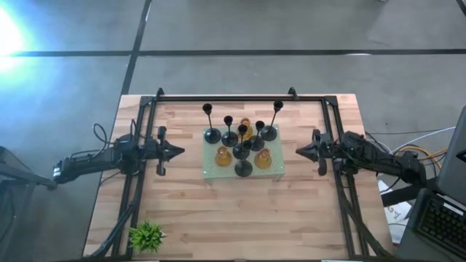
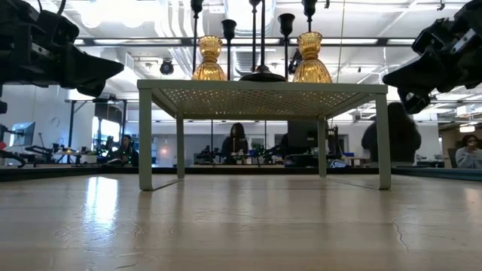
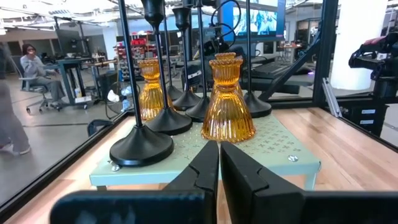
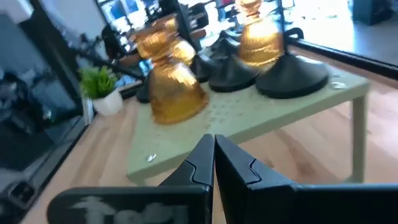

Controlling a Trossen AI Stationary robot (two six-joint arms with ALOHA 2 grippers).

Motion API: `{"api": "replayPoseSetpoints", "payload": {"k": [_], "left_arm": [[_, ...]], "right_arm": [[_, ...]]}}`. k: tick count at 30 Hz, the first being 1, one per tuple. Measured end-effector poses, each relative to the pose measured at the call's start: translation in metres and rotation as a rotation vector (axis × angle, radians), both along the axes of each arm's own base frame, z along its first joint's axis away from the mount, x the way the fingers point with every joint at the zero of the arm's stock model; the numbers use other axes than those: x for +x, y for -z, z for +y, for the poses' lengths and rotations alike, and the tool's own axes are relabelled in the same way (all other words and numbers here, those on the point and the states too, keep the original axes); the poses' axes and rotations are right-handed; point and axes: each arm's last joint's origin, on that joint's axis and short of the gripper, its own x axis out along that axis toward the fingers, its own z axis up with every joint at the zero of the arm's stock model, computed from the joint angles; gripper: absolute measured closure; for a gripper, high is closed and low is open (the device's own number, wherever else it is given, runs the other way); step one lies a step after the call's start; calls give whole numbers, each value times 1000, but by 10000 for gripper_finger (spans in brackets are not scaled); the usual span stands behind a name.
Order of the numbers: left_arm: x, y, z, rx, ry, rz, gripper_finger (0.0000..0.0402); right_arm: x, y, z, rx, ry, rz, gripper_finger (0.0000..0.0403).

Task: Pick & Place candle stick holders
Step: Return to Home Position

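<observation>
Several black candle stick holders point(image 1: 211, 135) with domed bases and thin stems stand on a small pale green stand point(image 1: 273, 173) at the table's middle. Three squat amber glass holders point(image 1: 223, 156) stand among them. In the left wrist view an amber holder point(image 3: 227, 99) and a black base point(image 3: 142, 146) sit at the stand's near corner point(image 3: 273, 146). My left gripper point(image 1: 178, 152) hovers left of the stand, shut and empty point(image 3: 219, 155). My right gripper point(image 1: 300, 152) hovers right of it, shut and empty point(image 4: 214, 146). Both point level at the stand point(image 2: 263, 92).
A small green plant point(image 1: 146, 235) stands at the table's near left corner. A black frame rail point(image 1: 226, 97) runs along the far edge and down both sides. Bare wood point(image 1: 240, 218) lies in front of the stand. People sit in the room behind point(image 2: 237, 139).
</observation>
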Motion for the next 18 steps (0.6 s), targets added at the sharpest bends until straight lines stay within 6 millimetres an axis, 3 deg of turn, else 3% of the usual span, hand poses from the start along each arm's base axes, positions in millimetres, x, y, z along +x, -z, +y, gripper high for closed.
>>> {"api": "replayPoseSetpoints", "payload": {"k": [7, 14, 18], "left_arm": [[0, 0, 0, 0, 0, 1, 380], [0, 0, 0, 0, 0, 1, 377], [0, 0, 0, 0, 0, 2, 377]], "right_arm": [[6, -1, 10, -357, -139, -127, 394], [8, 3, 14, -382, -95, -161, 394], [8, 4, 15, -495, -97, -156, 394]]}}
